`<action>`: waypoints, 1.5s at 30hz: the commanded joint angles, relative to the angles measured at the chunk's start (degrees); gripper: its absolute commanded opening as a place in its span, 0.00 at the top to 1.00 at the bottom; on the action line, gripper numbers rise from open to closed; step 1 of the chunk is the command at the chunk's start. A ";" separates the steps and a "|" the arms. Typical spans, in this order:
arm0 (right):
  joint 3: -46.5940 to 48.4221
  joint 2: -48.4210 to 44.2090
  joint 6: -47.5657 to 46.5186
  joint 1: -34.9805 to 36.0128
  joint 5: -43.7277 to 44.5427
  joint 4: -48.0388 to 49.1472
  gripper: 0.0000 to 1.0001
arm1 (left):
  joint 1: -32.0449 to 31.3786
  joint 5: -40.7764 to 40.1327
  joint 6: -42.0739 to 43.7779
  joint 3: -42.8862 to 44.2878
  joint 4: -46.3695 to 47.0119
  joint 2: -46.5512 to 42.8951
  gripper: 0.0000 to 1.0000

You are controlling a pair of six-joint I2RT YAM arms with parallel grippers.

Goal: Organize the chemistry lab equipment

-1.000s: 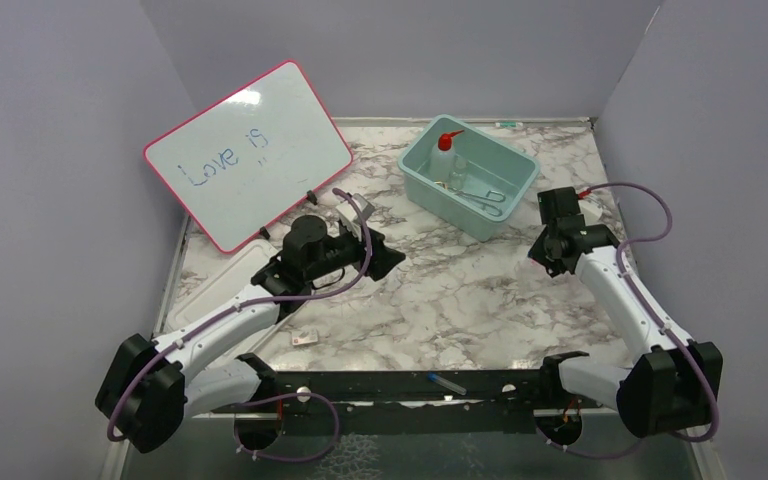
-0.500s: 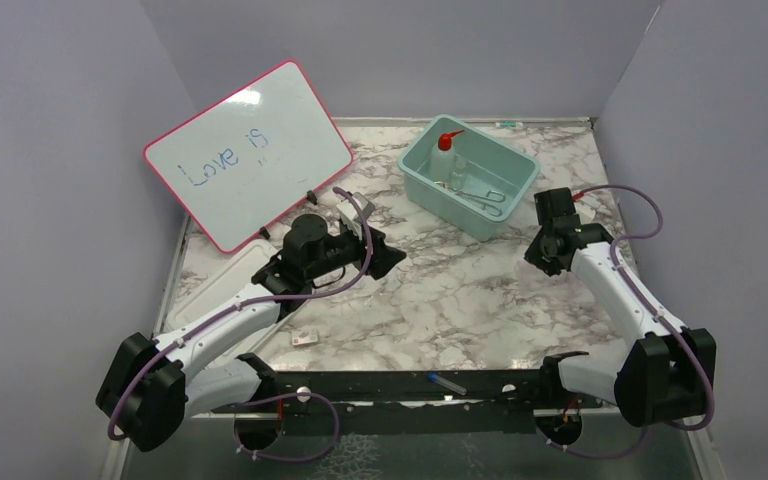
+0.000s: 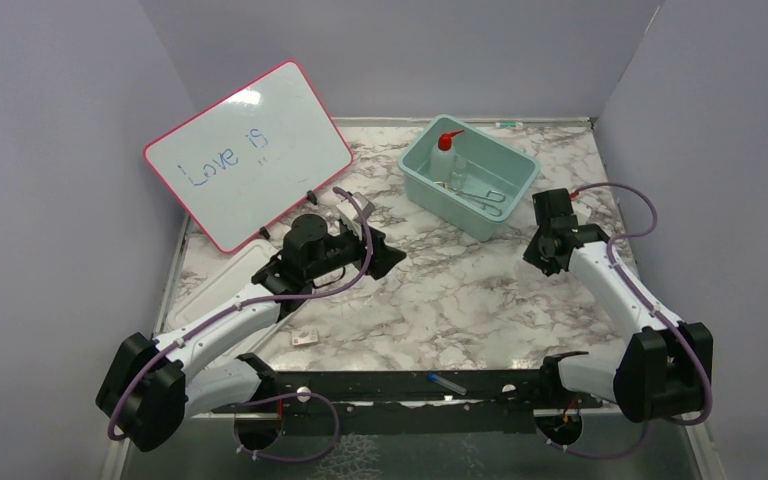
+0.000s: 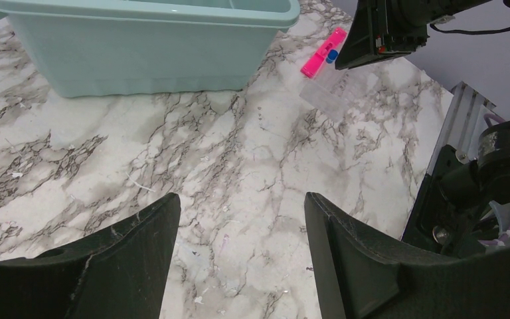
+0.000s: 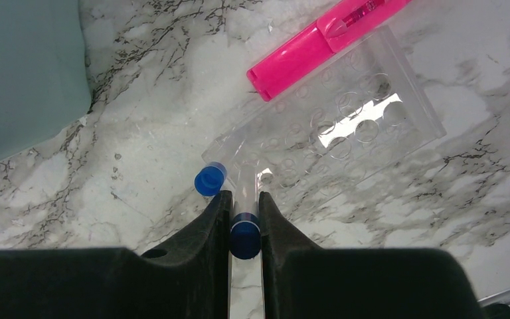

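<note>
Right gripper [image 5: 242,199]: clamped tight on blue-capped tube [image 5: 244,239], beside bin [image 5: 20,73], at clear tray [image 5: 345,126] corner. Left gripper [image 4: 239,226]: spread wide, holding nothing, near bin. Bottle [image 3: 444,156], forceps [image 3: 490,200]: inside bin.

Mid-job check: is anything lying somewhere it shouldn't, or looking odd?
Yes. One blue-capped tube lies on the black rail at the near edge, off the marble. Beside the teal bin, a pink box cutter lies askew over the clear well plate's edge.
</note>
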 commanded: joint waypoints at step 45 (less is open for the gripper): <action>3.97 6.96 0.69 58.25 -19.46 -10.94 0.49 | 3.57 -36.72 -14.99 6.32 -15.41 -2.71 0.31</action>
